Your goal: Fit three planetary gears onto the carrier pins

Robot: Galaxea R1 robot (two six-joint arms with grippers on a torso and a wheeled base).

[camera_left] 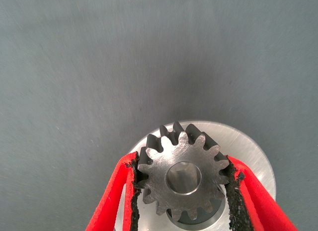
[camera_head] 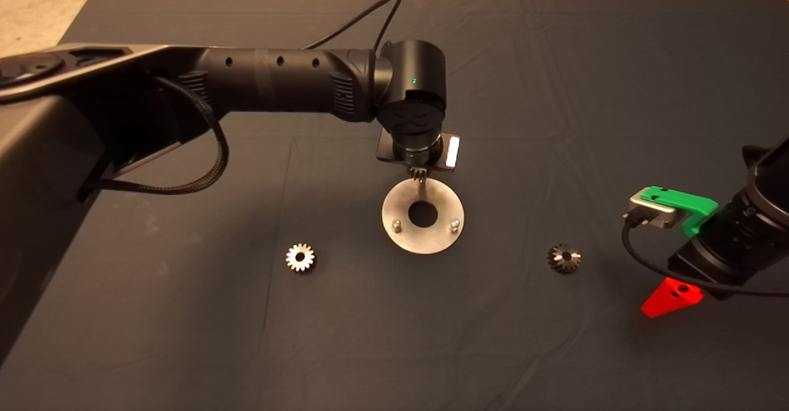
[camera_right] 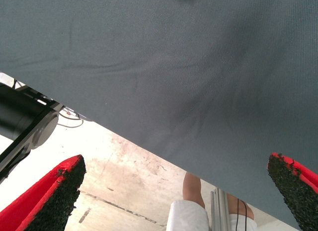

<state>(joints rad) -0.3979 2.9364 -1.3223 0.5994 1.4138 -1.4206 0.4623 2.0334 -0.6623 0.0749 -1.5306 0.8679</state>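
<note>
**Q:** Where are the planetary gears?

**A:** One gear (camera_left: pixel 183 177) is pinched by its teeth between the black pads of the left hand (camera_left: pixel 181 191), flat face up, just above the far edge of the carrier disc (camera_head: pixel 423 215). A pale gear (camera_head: pixel 300 257) lies on the mat to the disc's left; a darker gear (camera_head: pixel 563 257) lies to its right. Both are well apart from the disc.

**Q:** Why is the gear held that way?

**A:** Judging from the wrist view, gripping the rim leaves the bore clear, so a stud can pass up through it. Metal shows through the bore, though whether that is the far pin cannot be told; in the head view that pin shows just below the held gear.

**Q:** And the other carrier pins?

**A:** The near-left pin (camera_head: pixel 396 225) and near-right pin (camera_head: pixel 454 224) stand bare, so likely the first of three placements is under way.

**Q:** What does the right arm do?

**A:** The right hand (camera_head: pixel 672 297) waits at the right edge of the counter (camera_head: pixel 185 337), its fingers spread wide and holding nothing. Its camera sees the mat's edge, the floor, and a person's leg (camera_right: pixel 191 191).
</note>
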